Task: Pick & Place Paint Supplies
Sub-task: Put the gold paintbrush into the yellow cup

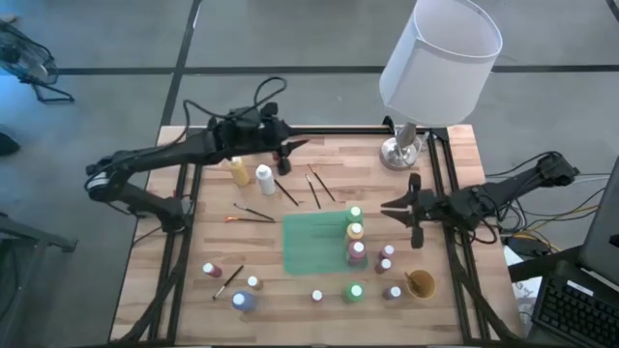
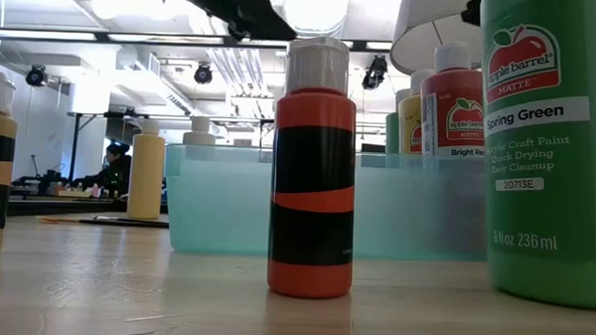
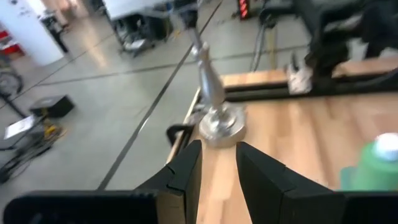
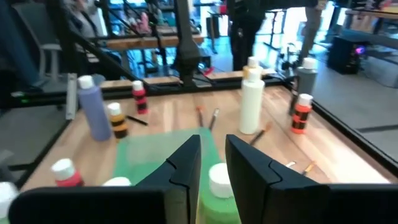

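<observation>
Small paint bottles stand upright about a pale green tray (image 1: 311, 244). A yellow bottle (image 1: 238, 171) and a white bottle (image 1: 264, 178) stand toward the far left, and a row of three, led by a green bottle (image 1: 355, 214), runs along the tray's right side. More bottles stand near the table's near edge. Thin brushes (image 1: 314, 188) lie flat on the wood. My left gripper (image 1: 298, 146) (image 3: 217, 146) hovers near the far edge, fingers narrowly apart and holding nothing. My right gripper (image 1: 387, 206) (image 4: 212, 138) hovers right of the green bottle (image 4: 219, 180), also narrowly open and holding nothing.
A lamp with a white shade (image 1: 440, 53) stands on its metal base (image 1: 399, 153) (image 3: 217, 121) at the far right, ahead of my left gripper. A tan cup (image 1: 420, 283) sits near the right front. An orange-and-black bottle (image 2: 313, 168) and a large green bottle (image 2: 547, 146) stand close to the low camera.
</observation>
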You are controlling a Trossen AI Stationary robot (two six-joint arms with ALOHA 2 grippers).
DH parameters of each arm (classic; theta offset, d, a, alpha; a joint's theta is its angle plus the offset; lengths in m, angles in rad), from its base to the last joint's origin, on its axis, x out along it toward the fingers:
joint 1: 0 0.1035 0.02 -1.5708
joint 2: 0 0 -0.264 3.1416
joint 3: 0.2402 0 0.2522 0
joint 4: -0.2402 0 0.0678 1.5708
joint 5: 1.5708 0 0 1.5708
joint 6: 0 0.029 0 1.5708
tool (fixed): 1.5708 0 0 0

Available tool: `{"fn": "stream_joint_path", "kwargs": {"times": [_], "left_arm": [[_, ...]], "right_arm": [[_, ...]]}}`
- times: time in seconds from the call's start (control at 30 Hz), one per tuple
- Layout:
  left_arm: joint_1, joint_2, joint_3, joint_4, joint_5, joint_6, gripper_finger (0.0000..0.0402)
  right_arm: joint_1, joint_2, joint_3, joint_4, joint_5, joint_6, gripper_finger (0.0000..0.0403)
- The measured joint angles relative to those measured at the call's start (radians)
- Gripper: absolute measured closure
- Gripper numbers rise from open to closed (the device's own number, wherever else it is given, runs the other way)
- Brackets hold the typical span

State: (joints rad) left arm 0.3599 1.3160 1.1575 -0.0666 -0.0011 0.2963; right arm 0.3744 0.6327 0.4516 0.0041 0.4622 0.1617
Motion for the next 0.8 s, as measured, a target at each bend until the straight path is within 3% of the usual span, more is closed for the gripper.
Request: {"fn": "stream_joint_path", "kwargs": {"times": [0.3,0.57,0.8], "left_arm": [[0.001,0.164,0.114,-0.077,-0.170,-0.002,0.0296],[0.016,0.252,0.135,-0.079,-0.230,-0.042,0.0296],[0.046,0.264,0.134,-0.074,-0.261,-0.083,0.0296]], "right_arm": [[-0.141,0.039,0.037,-0.043,0.009,0.019,0.0345],[-0.231,0.019,0.037,-0.061,0.009,0.019,0.0359],[-0.290,0.022,0.036,-0.061,0.013,0.014,0.0349]]}}
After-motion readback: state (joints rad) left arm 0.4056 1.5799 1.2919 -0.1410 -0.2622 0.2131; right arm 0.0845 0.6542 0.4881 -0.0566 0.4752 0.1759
